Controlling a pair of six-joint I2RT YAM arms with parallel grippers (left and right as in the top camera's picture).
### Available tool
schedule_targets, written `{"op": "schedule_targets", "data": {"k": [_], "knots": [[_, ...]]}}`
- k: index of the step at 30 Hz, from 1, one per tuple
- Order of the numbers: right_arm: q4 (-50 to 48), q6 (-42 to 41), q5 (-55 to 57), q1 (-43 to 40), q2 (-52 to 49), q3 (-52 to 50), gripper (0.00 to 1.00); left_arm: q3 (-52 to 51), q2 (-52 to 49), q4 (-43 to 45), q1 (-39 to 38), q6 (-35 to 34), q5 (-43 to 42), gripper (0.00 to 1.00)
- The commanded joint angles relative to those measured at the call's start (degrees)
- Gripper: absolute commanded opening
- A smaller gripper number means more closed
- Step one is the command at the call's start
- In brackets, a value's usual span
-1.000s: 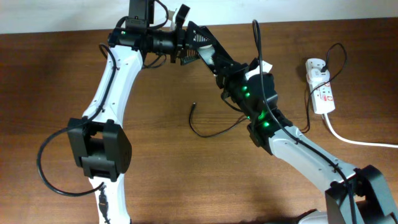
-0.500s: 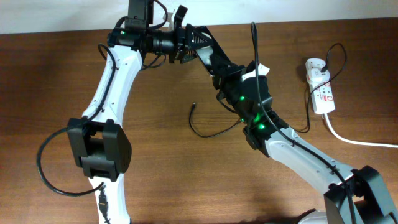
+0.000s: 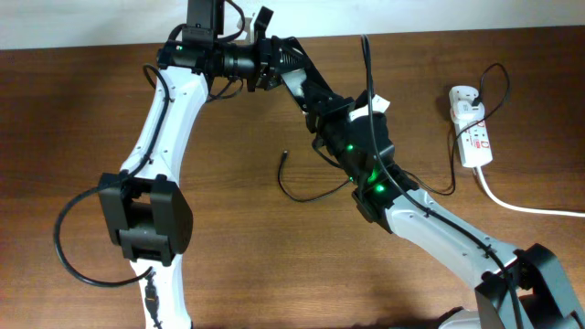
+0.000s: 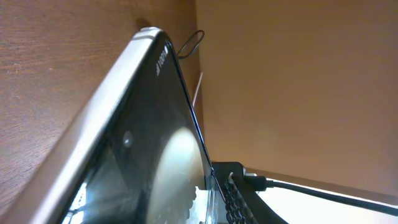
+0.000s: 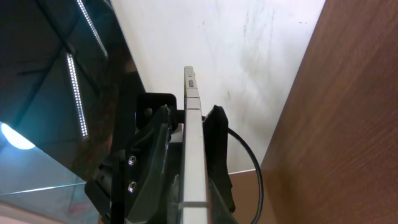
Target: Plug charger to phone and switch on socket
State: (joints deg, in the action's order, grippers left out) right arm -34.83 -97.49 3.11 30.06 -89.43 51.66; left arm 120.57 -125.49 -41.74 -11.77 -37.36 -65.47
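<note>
As seen from the right wrist, phone [image 5: 193, 149]: edge-on up the middle of the view, pale metal rim with small side buttons turned to the camera.
Right gripper [image 5: 189, 118]: clamped on the phone, one black finger [image 5: 154, 155] pressed against each face.
Background, right wrist: white wall [image 5: 249, 56] behind, brown wooden table [image 5: 354, 124] along the right.
Phone, left wrist: filling the lower left, tilted above the wood. Glossy black screen with a round white reflection, silvery rim on the near side, tiny white text at the far end.
Black ribbed part [image 4: 234, 196], left wrist: at the bottom edge, just beside the phone's screen; whose finger, cannot tell.
Left gripper [image 3: 267, 50], overhead: at the far edge of the table, nose to nose with the right gripper; fingers apart or together, cannot tell in any view.
Phone, overhead: up between the two grippers, mostly hidden by them.
Charger [image 3: 311, 195], overhead: thin black cable lying on the table, connector tip [image 3: 286, 155] free and well apart from the phone. Cable passing under the right arm and on to the white plug adapter [image 3: 464, 95].
Socket [image 3: 473, 132], overhead: white power strip near the right side of the table, red marks on top, plug adapter seated at its far end. Thick white cord [image 3: 530, 208] trailing off to the right edge.
</note>
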Motion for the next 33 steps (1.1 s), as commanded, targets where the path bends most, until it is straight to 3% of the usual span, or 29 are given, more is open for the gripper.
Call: {"op": "schedule_targets", "data": {"k": [1, 9, 21, 30, 32, 33], "knots": [[-0.15, 0.94, -5.42, 2.60, 0.02, 0.76, 0.04, -0.11, -0.17, 1.01, -0.57, 0.87, 0.04, 0.35], [-0.17, 0.94, -5.49, 2.60, 0.02, 0.76, 0.04, -0.11, -0.17, 1.03, -1.01, 0.90, 2.75, 0.33], [-1.01, 0.94, -5.42, 2.60, 0.02, 0.76, 0.04, -0.11, -0.17, 1.01, -1.44, 0.90, 6.05, 0.21], [-1.01, 0.96, -5.44, 2.56, 0.02, 0.76, 0.04, -0.11, -0.17, 1.01, -0.07, 0.85, 8.28, 0.02], [-1.03, 0.96, -5.44, 2.56, 0.02, 0.76, 0.07, -0.11, -0.17, 1.01, -0.07, 0.46, 8.26, 0.01], [-1.03, 0.96, -5.44, 2.56, 0.02, 0.76, 0.13, -0.11, -0.17, 1.01, -0.07, 0.44, 8.26, 0.01]]}}
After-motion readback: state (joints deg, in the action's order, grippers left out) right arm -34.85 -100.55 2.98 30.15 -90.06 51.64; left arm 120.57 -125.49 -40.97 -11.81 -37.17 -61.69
